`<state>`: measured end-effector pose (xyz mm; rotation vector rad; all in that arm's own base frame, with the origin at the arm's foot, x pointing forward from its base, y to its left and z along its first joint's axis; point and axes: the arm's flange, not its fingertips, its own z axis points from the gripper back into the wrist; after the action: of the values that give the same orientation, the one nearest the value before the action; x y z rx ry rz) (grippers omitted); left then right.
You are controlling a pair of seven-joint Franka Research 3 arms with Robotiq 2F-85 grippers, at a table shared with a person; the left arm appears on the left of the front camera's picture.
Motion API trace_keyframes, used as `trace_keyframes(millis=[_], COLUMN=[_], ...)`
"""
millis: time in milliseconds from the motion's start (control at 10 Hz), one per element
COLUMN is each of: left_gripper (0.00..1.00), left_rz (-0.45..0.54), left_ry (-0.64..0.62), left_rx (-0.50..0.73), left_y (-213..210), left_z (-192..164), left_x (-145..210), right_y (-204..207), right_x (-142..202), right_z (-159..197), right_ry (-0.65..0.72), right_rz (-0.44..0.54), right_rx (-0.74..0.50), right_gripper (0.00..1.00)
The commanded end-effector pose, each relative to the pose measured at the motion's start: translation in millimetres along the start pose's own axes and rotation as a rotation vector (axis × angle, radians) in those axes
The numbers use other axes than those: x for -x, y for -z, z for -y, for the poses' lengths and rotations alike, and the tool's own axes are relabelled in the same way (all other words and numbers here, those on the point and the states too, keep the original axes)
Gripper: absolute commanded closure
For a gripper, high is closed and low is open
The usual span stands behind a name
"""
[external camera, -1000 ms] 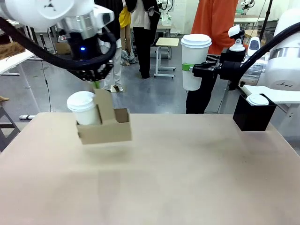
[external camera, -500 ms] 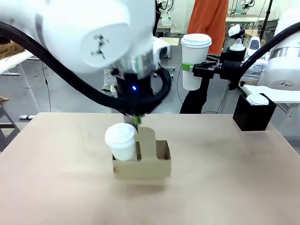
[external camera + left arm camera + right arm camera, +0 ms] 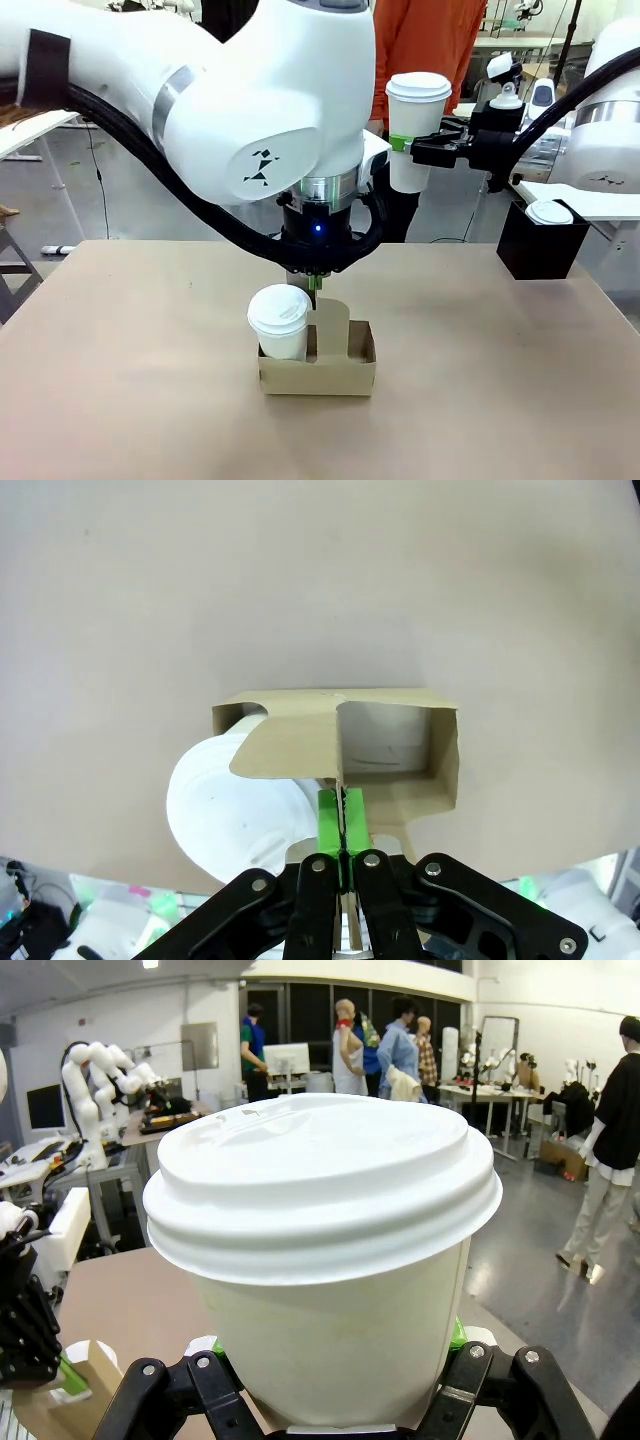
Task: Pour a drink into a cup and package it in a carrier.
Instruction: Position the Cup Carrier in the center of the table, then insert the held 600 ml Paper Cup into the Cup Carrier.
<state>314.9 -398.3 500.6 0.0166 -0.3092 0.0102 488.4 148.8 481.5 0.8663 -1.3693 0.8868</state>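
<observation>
Our left gripper (image 3: 314, 284) is pinched tight on the upright handle of the cardboard carrier (image 3: 318, 372). The carrier sits low near the middle of the table (image 3: 520, 390), with bare tabletop on every side. A lidded white cup (image 3: 281, 322) fills its left slot (the right slot stands open). Our right gripper (image 3: 413, 150) clamps a second lidded cup (image 3: 416, 100) high over the far edge, well apart from the black box (image 3: 540, 255).

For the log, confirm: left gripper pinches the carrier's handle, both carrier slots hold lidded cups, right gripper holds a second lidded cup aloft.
Wrong on the slots: the left wrist view shows the carrier with one lidded cup and its other slot empty. The left gripper pinches the handle; the right gripper holds a second lidded cup aloft.
</observation>
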Motion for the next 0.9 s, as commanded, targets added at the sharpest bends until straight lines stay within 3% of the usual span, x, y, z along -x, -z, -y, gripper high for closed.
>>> trace_keyframes(millis=[0,300,800], left_gripper=[0.98,0.98,0.98], left_rz=[0.011,-0.038,-0.023], left_ry=[-0.022,-0.017,0.006], left_rx=[-0.012,-0.016,-0.004], left_y=[4,18,12], left_z=[10,14,7], left_x=[-2,-4,-2], right_y=[1,1,1], right_x=[-2,-2,-2], right_z=[-2,-2,-2], right_ry=[-0.019,-0.019,-0.019], right_rz=[-0.004,-0.004,-0.004], right_rx=[0.011,0.011,0.011], right_gripper=[0.20,0.20,0.20])
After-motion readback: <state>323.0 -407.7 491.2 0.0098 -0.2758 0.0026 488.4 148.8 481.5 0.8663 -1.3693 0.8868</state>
